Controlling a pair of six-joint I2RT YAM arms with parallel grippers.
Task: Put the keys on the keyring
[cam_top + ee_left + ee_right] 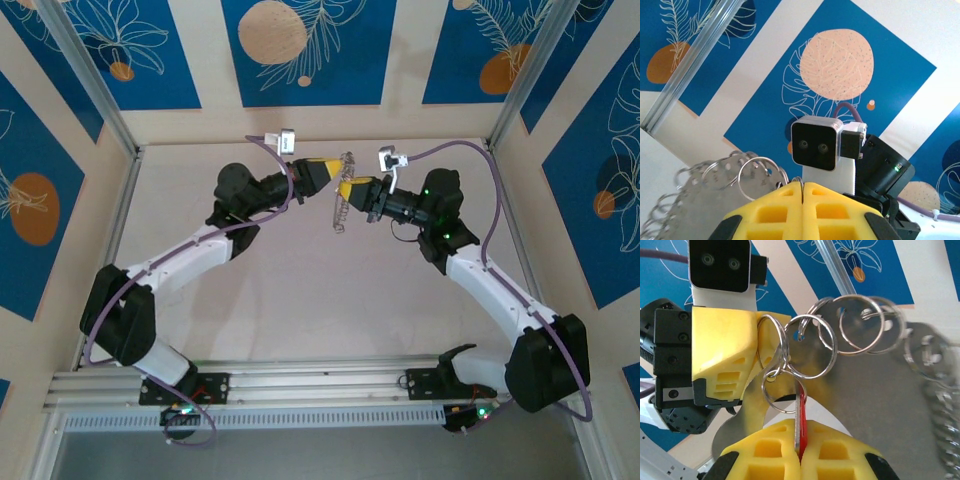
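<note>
Around the beige table point(300, 310), blue leaf-print panels point(350, 70) line the walls.

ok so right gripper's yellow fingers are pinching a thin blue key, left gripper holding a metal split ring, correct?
Not blue: the thin key in the right gripper is bright red, per the right wrist view. The left gripper does hold a metal split ring.

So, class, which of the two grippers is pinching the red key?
The right gripper: the red key sticks up from between its shut jaws. The left gripper, also shut, grips the keyring instead.
</note>
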